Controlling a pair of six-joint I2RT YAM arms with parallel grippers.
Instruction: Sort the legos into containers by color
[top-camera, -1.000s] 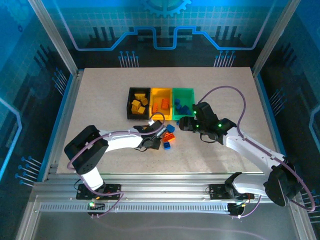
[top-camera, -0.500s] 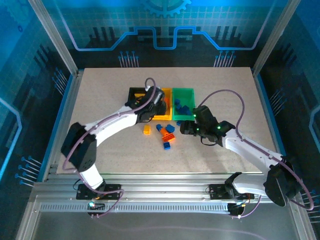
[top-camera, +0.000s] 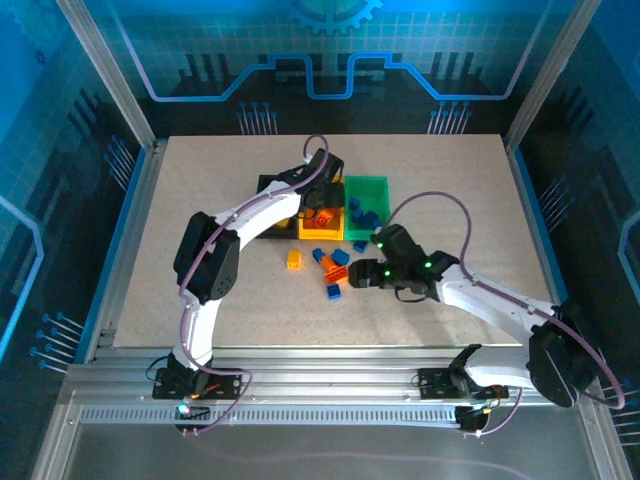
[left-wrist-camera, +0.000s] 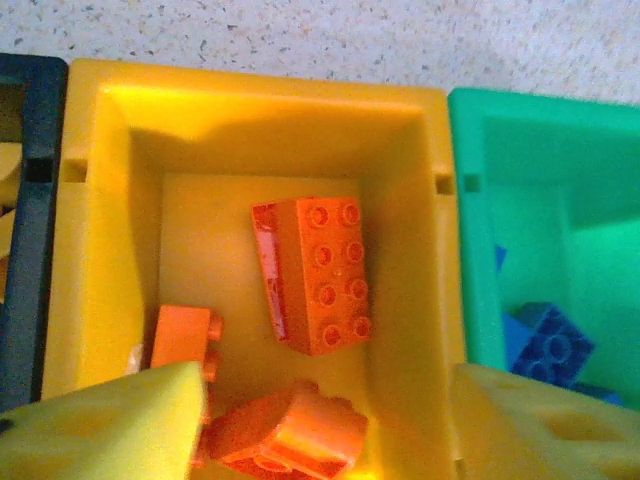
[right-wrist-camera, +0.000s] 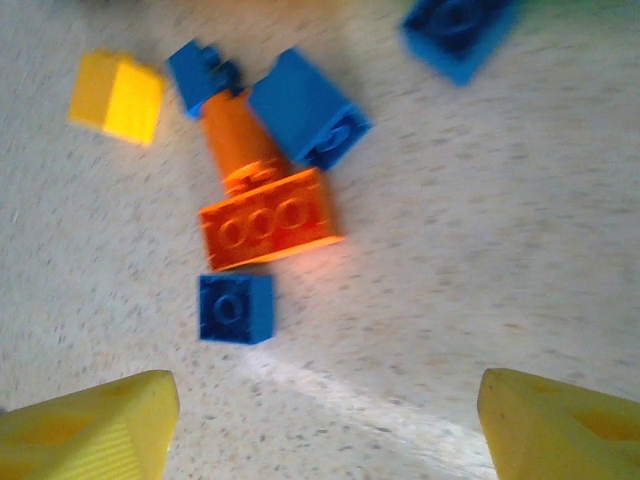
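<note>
Orange legos (left-wrist-camera: 185, 338) lie half-hidden behind the spread left hand (left-wrist-camera: 330, 420); right hand (right-wrist-camera: 325, 420) also spread.

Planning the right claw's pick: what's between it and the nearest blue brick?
Only bare table separates the right claw from the nearest blue brick, per the right wrist view.

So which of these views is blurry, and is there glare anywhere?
Right wrist: motion-blurred, the legos smeared, a pale light streak across the table. Left wrist: sharp, with glare inside the yellow bin. Top external: sharp, tinted blue.
</note>
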